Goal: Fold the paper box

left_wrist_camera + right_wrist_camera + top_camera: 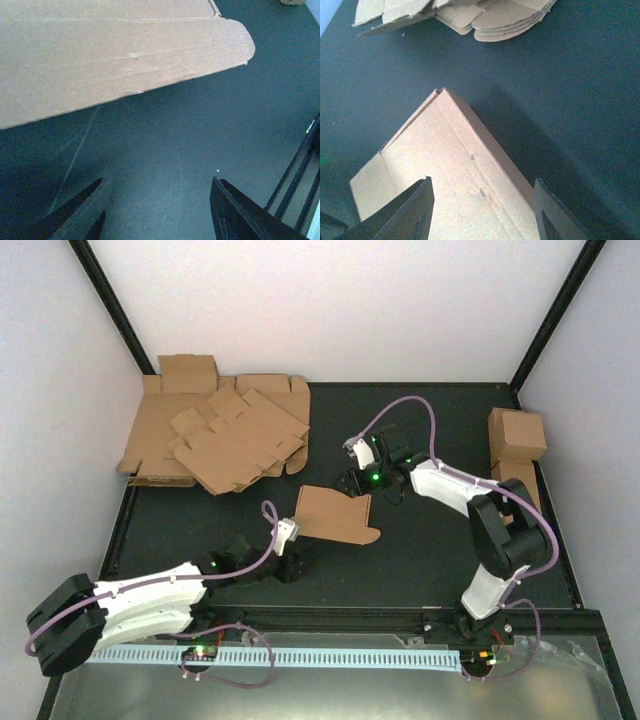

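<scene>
Mid-table: paper box [335,515], partly folded, low. At its 7 o'clock, left gripper [157,200] spread, empty, short of it. At 1 o'clock, right gripper [482,200] released, astride one corner.

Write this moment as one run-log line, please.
paper box: table centre, partly folded | left gripper: open, empty, short of box edge | right gripper: open, over box corner
</scene>
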